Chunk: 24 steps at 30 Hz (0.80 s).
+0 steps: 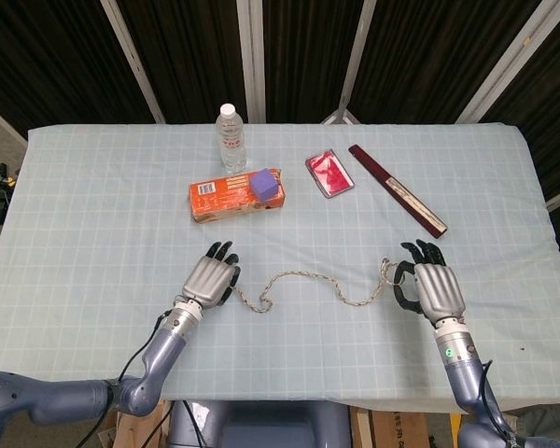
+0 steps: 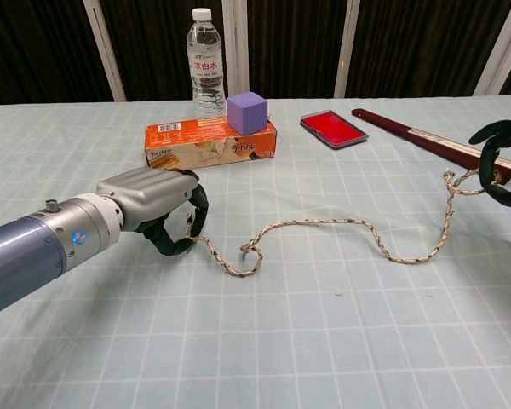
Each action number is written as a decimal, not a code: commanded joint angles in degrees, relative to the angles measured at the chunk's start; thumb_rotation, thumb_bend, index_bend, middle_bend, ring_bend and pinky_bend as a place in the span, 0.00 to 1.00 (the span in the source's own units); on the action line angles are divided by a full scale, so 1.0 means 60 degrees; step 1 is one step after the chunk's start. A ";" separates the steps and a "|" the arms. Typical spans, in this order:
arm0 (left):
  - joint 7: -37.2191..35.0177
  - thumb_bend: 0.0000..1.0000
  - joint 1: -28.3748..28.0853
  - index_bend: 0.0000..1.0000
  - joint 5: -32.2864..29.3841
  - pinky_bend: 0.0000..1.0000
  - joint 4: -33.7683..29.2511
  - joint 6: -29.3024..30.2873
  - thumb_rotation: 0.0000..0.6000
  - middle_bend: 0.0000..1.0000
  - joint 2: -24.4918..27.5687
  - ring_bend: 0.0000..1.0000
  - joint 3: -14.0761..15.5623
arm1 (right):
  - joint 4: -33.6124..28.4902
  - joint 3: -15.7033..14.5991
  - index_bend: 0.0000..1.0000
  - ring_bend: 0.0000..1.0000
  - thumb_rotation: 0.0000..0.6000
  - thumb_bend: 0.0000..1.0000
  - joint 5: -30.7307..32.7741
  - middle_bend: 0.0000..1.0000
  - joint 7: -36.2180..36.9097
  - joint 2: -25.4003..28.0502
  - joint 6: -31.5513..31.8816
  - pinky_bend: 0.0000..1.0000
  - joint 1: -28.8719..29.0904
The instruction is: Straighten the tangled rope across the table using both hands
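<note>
A table covered with a pale blue-green grid-patterned cloth point(image 1: 93, 205) carries everything. Toward its far side stands a clear plastic water bottle point(image 1: 230, 136), upright, and just in front of it lies a flat orange cardboard box point(image 1: 226, 196). To the right lie a shallow red tray point(image 1: 329, 174) and a long dark-red wooden stick point(image 1: 396, 189). Nearer, a braided beige rope point(image 1: 303, 279) snakes across the cloth in loose curves.
</note>
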 commanded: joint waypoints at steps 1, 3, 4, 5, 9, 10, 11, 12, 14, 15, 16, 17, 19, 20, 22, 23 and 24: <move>-0.0050 0.55 0.0017 0.59 0.0034 0.09 0.0025 0.0019 1.00 0.25 -0.0009 0.05 0.0020 | 0.0008 -0.0009 0.68 0.00 1.00 0.51 -0.0001 0.17 0.0005 0.0001 -0.0008 0.00 -0.0004; -0.0085 0.55 0.0028 0.60 0.0078 0.09 0.0031 0.0050 1.00 0.25 -0.0005 0.05 0.0027 | 0.0018 -0.0012 0.68 0.00 1.00 0.51 -0.0008 0.17 0.0007 0.0004 -0.0009 0.00 -0.0006; -0.0105 0.55 0.0036 0.60 0.0105 0.09 0.0025 0.0072 1.00 0.25 0.0004 0.05 0.0028 | 0.0016 -0.0010 0.68 0.00 1.00 0.52 -0.0011 0.17 0.0013 0.0013 -0.0008 0.00 -0.0009; -0.0114 0.55 0.0041 0.60 0.0118 0.09 0.0016 0.0084 1.00 0.26 0.0013 0.05 0.0029 | 0.0014 -0.0007 0.68 0.00 1.00 0.52 -0.0012 0.17 0.0015 0.0021 -0.0006 0.00 -0.0010; -0.0145 0.55 0.0080 0.61 0.0256 0.09 -0.0113 0.0250 1.00 0.27 0.0118 0.06 0.0008 | -0.0029 0.0011 0.69 0.00 1.00 0.51 -0.0036 0.17 0.0024 0.0101 0.0030 0.00 -0.0029; -0.0161 0.55 0.0100 0.61 0.0297 0.09 -0.0177 0.0312 1.00 0.27 0.0163 0.06 -0.0005 | -0.0047 0.0016 0.69 0.00 1.00 0.51 -0.0039 0.17 0.0033 0.0132 0.0043 0.00 -0.0040; -0.0167 0.55 0.0119 0.61 0.0339 0.09 -0.0249 0.0366 1.00 0.27 0.0221 0.06 -0.0007 | -0.0070 0.0022 0.69 0.00 1.00 0.51 -0.0038 0.17 0.0043 0.0168 0.0055 0.00 -0.0052; -0.0151 0.55 0.0157 0.62 0.0404 0.09 -0.0368 0.0460 1.00 0.27 0.0334 0.06 0.0004 | -0.0107 0.0029 0.69 0.00 1.00 0.51 -0.0040 0.17 0.0060 0.0224 0.0074 0.00 -0.0072; -0.0130 0.55 0.0222 0.62 0.0509 0.09 -0.0581 0.0581 1.00 0.27 0.0539 0.06 0.0041 | -0.0181 0.0036 0.69 0.00 1.00 0.52 -0.0057 0.18 0.0083 0.0336 0.0114 0.00 -0.0110; -0.0126 0.55 0.0253 0.62 0.0537 0.09 -0.0684 0.0624 1.00 0.27 0.0641 0.06 0.0054 | -0.0212 0.0036 0.69 0.00 1.00 0.52 -0.0070 0.18 0.0086 0.0385 0.0129 0.00 -0.0125; -0.0118 0.55 0.0306 0.63 0.0573 0.09 -0.0856 0.0696 1.00 0.27 0.0807 0.06 0.0069 | -0.0258 0.0041 0.69 0.00 1.00 0.51 -0.0093 0.18 0.0092 0.0468 0.0165 0.00 -0.0150; -0.0118 0.56 0.0339 0.63 0.0602 0.09 -0.0973 0.0739 1.00 0.27 0.0919 0.06 0.0082 | -0.0288 0.0046 0.69 0.00 1.00 0.51 -0.0105 0.18 0.0104 0.0522 0.0192 0.00 -0.0172; -0.0147 0.56 0.0445 0.64 0.0677 0.09 -0.1270 0.0884 1.00 0.27 0.1220 0.06 0.0097 | -0.0380 0.0051 0.70 0.00 1.00 0.51 -0.0134 0.18 0.0157 0.0663 0.0245 0.00 -0.0230; -0.0167 0.56 0.0514 0.65 0.0709 0.09 -0.1440 0.0965 1.00 0.27 0.1404 0.06 0.0112 | -0.0435 0.0046 0.70 0.00 1.00 0.51 -0.0160 0.18 0.0178 0.0750 0.0276 0.00 -0.0265; -0.0202 0.56 0.0627 0.65 0.0758 0.09 -0.1700 0.1092 1.00 0.27 0.1720 0.06 0.0132 | -0.0528 0.0021 0.70 0.00 1.00 0.52 -0.0224 0.18 0.0201 0.0895 0.0333 0.00 -0.0328; -0.0224 0.56 0.0666 0.65 0.0777 0.09 -0.1802 0.1128 1.00 0.27 0.1837 0.06 0.0139 | -0.0565 0.0010 0.70 0.00 1.00 0.52 -0.0250 0.18 0.0215 0.0949 0.0354 0.00 -0.0355; -0.0268 0.56 0.0734 0.65 0.0801 0.09 -0.1951 0.1206 1.00 0.27 0.2019 0.06 0.0134 | -0.0622 -0.0009 0.71 0.00 1.00 0.52 -0.0293 0.18 0.0239 0.1032 0.0388 0.00 -0.0397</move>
